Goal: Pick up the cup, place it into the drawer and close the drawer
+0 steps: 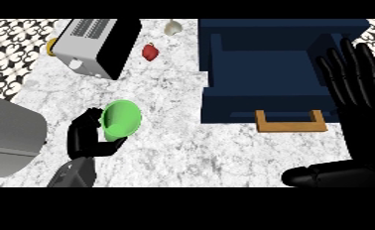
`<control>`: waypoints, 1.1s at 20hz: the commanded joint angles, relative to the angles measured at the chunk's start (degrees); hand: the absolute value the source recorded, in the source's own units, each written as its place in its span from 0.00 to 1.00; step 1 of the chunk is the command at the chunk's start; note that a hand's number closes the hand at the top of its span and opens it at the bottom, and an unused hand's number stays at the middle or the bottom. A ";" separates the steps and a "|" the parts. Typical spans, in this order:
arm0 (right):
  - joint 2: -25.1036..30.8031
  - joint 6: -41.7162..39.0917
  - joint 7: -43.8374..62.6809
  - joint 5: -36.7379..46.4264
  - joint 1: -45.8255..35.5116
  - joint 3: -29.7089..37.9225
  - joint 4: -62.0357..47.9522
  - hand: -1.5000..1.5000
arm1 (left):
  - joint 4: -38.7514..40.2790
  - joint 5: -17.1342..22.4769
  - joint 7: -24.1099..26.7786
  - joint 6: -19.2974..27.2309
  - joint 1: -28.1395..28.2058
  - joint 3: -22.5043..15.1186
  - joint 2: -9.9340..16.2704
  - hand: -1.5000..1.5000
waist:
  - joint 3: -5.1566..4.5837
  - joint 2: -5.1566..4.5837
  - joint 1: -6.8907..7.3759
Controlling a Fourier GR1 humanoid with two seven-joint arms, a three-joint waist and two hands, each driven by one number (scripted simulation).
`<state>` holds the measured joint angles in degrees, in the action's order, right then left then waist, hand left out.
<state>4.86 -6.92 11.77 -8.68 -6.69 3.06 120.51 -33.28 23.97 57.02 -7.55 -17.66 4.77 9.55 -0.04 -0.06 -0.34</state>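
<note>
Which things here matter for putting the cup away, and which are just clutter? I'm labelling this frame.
Job:
green cup, held by left robot hand
open blue drawer with wooden handle

Lying about:
toaster
red pepper
garlic bulb
right robot hand, resting open at the right edge

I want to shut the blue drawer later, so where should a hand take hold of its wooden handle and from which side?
Take the wooden handle on its long front bar, fingers hooked from above. It is a U-shaped bracket standing off the front of the open drawer, leaving a gap behind the bar. The right hand, open beside the drawer, is nearer; the left hand is curled round the green cup.
</note>
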 commanded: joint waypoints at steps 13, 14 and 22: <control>0.93 -0.20 1.06 -2.18 0.89 2.64 0.67 0.00 | -33.41 0.37 -17.51 -2.96 3.63 -6.72 2.51 1.00 | 0.08 0.27 0.65; 1.25 -0.63 0.61 -1.84 -0.44 2.46 -1.86 0.00 | -38.47 -0.28 -21.40 1.42 2.51 -9.94 -1.32 1.00 | 0.15 0.46 1.17; 1.04 0.52 2.77 -1.74 -1.31 2.27 0.29 0.00 | -45.60 -0.91 -33.58 9.46 -6.15 -9.37 -4.06 1.00 | 0.05 0.13 0.24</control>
<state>4.98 -7.73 10.11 -9.08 -4.94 4.20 119.30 -75.98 23.29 28.56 -1.22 -19.73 -4.71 6.82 0.05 0.13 0.10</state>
